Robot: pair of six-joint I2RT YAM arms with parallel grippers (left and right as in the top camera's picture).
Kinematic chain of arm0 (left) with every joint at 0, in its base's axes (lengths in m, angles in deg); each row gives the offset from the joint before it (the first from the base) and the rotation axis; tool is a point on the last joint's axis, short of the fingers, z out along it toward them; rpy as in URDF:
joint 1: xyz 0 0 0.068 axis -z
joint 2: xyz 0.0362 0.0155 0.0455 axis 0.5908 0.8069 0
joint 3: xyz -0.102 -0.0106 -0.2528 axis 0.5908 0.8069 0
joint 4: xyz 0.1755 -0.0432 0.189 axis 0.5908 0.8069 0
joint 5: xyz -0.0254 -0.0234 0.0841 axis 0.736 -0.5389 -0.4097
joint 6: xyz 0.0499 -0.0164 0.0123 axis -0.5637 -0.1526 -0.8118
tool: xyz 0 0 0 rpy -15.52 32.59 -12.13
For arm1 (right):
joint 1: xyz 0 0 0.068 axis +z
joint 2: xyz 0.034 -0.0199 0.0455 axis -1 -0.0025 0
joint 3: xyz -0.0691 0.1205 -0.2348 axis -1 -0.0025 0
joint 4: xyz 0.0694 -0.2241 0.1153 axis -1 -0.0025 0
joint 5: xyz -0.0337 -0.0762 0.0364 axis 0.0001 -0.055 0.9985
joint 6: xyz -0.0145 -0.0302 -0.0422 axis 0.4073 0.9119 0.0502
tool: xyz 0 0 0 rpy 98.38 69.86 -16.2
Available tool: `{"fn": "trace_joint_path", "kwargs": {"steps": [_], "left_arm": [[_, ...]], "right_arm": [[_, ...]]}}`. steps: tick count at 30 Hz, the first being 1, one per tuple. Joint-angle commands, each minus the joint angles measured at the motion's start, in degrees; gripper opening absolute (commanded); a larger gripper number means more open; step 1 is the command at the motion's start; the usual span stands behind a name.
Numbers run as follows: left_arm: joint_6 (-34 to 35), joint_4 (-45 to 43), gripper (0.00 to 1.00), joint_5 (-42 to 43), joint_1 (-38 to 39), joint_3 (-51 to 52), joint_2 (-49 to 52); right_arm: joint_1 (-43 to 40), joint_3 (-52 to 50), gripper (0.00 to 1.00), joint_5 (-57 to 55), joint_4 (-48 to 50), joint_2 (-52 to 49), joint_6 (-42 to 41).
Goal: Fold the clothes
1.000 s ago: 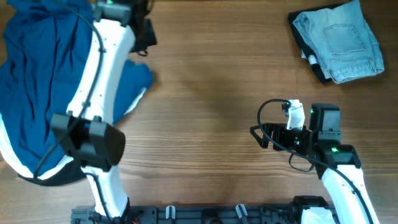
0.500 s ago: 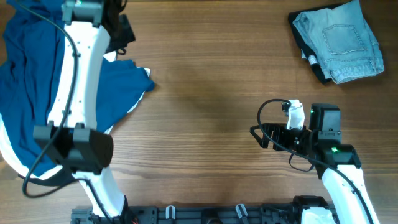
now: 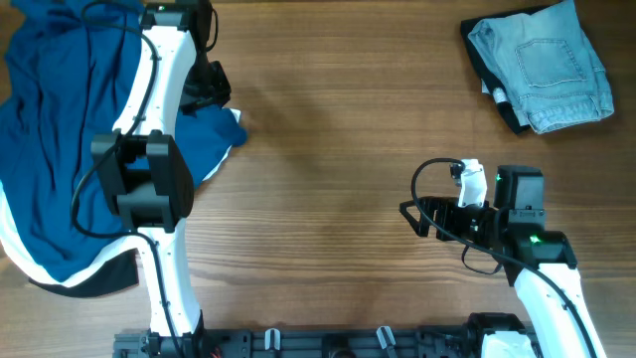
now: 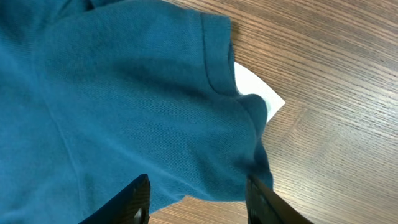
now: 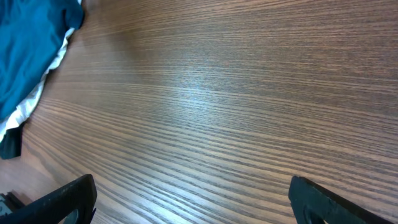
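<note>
Sprawling rumpled on the table [image 3: 328,199]; blue garment [image 3: 60,149], white lining [image 4: 252,87] peeking out

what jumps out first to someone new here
The big rumpled blue garment sprawled over the left of the table, with the left gripper open above its sleeve edge. Next, the folded jeans in the far right corner, while the right gripper hangs open over bare wood.

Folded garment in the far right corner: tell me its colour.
The folded garment is light-blue denim, best seen overhead.
</note>
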Motion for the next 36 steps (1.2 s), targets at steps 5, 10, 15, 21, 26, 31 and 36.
{"fn": "trace_joint_path", "kwargs": {"steps": [5, 10, 15, 21, 26, 31, 36], "left_arm": [[-2.27, 0.26, 0.51, 4.96, 0.00, 0.11, 4.09], [-2.40, 0.63, 0.40, 6.03, 0.66, 0.20, 6.49], [-2.38, -0.24, 0.54, 6.08, 1.27, 1.49, 6.80], [-2.38, -1.36, 0.23, 6.23, 1.27, 3.08, 6.80], [-2.40, -1.55, 0.52, 6.21, 1.27, 3.08, 7.02], [-2.40, -1.62, 0.09, 6.21, 1.27, 3.10, 7.74], [-2.36, -1.97, 0.04, 6.23, 1.27, 3.13, 7.76]], "right_arm": [[0.24, 1.42, 1.00, 1.38, 0.07, -0.13, 1.05], [0.24, 1.42, 1.00, 1.38, 0.04, -0.13, 1.07], [0.24, 1.42, 1.00, 1.38, -0.09, -0.13, 1.05], [0.24, 1.42, 1.00, 1.38, -0.98, -0.13, 1.11], [0.24, 1.42, 1.00, 1.38, -1.44, -0.11, 1.09], [0.24, 1.42, 1.00, 1.36, -1.66, -0.11, 1.09], [0.24, 1.42, 1.00, 1.36, -1.66, -0.11, 1.09]]}}
